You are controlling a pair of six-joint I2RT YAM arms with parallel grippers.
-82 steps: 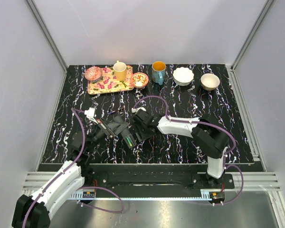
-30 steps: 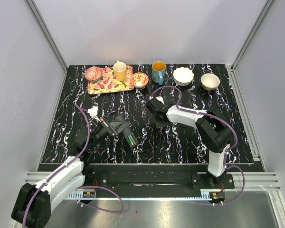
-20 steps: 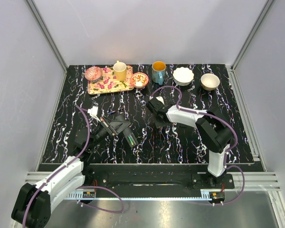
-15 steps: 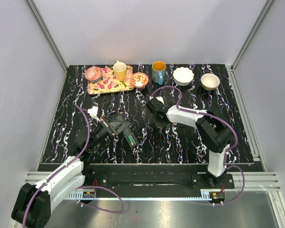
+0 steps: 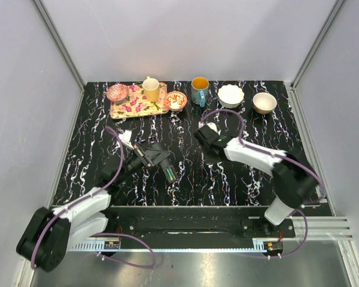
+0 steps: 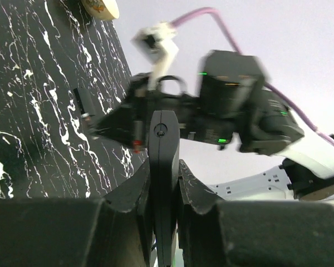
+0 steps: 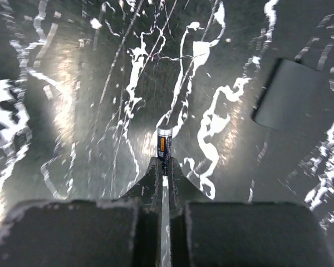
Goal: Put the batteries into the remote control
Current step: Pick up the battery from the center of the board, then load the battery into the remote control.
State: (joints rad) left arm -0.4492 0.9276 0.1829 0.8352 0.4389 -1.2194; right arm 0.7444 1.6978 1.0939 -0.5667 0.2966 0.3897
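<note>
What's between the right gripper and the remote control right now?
Nothing but bare table shows between the right gripper, holding a battery, and the remote control in the top view.

Gripping the slim black remote control (image 6: pixel 164 139) edge-on with the left gripper (image 6: pixel 164 178), above marbled table (image 6: pixel 28 100), facing blurred right arm (image 6: pixel 234 105).
</note>
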